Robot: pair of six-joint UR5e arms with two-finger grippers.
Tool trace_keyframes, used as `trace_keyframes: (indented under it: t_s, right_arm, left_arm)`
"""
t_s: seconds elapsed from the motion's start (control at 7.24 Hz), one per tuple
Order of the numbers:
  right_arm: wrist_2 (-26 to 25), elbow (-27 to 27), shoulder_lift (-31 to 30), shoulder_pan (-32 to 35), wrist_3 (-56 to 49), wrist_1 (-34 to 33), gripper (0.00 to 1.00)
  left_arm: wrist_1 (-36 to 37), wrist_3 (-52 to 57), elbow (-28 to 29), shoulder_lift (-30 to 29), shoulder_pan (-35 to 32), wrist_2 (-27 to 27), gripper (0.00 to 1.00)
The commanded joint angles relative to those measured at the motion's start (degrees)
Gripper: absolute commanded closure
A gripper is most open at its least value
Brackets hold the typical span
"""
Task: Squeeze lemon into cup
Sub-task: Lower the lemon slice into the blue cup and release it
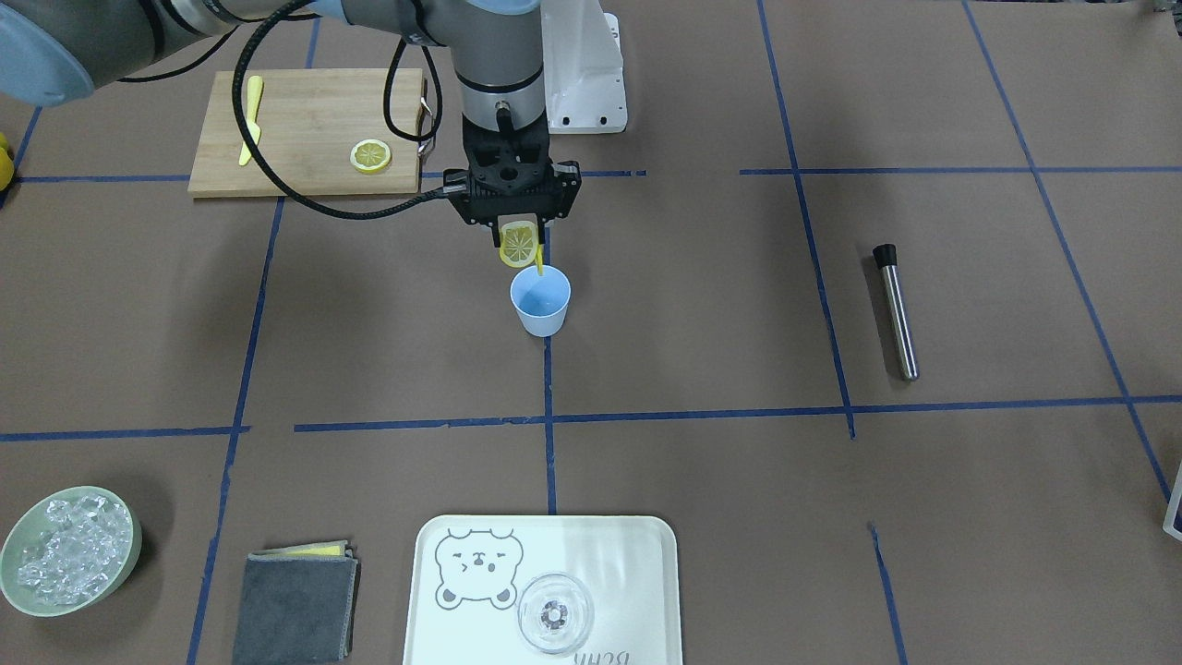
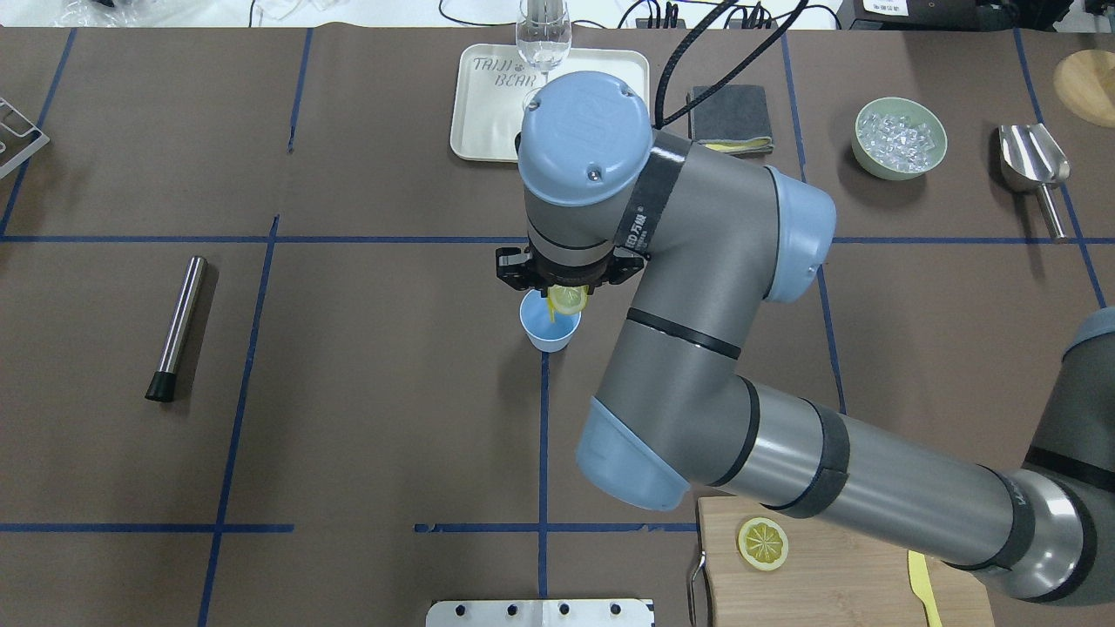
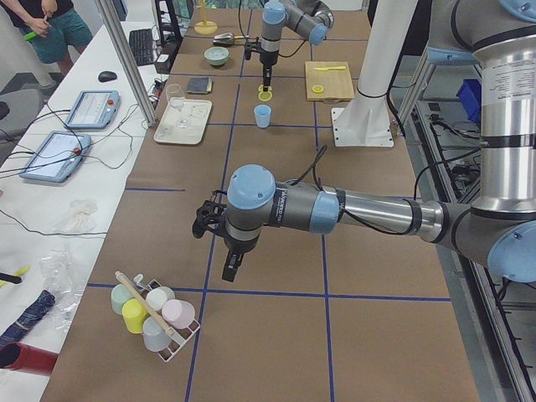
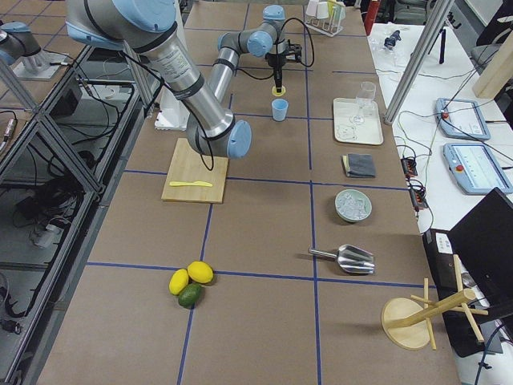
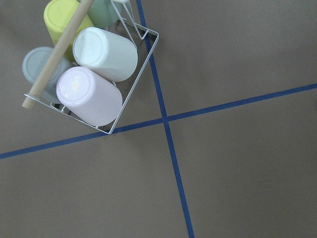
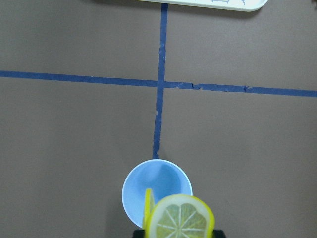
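Note:
My right gripper (image 1: 520, 242) is shut on the lemon slice (image 1: 517, 245), held upright with its segmented face showing, just above the robot-side rim of the light-blue cup (image 1: 540, 300). A thin yellow strip (image 1: 539, 261) hangs from the slice over the cup's mouth. The right wrist view shows the slice (image 6: 181, 218) at the bottom edge over the cup (image 6: 157, 191), which looks empty. From overhead the slice (image 2: 566, 299) peeks out under the wrist above the cup (image 2: 549, 331). My left gripper (image 3: 230, 270) shows only in the exterior left view, far from the cup; it is empty, but I cannot tell whether it is open or shut.
A second lemon slice (image 1: 370, 155) and a yellow knife (image 1: 250, 118) lie on the wooden board (image 1: 305, 129). A steel rod (image 1: 896, 309), a tray (image 1: 443, 628) with a clear glass (image 1: 554, 612), an ice bowl (image 1: 69, 550) and a grey cloth (image 1: 295, 605) surround the cup. A cup rack (image 5: 94, 69) lies below the left wrist.

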Motion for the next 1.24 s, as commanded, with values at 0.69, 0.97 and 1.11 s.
trace_keyframes:
  t_s: [0.69,0.97,1.11]
  right_arm:
    - [-0.34,-7.56,1.77,0.07,0.50,4.74,0.47]
    - [-0.34,-7.93,1.68,-0.19,0.50,5.20,0.47]
    - [-0.34,-7.93,1.59,-0.98,0.67,5.20,0.46]
  left_arm:
    - [-0.06,0.09,-0.09,0.07,0.00,0.00,0.00]
    - [-0.06,0.00,-0.09,0.07,0.00,0.00,0.00]
    - [-0.06,0.00,-0.09,0.07,0.00,0.00,0.00]
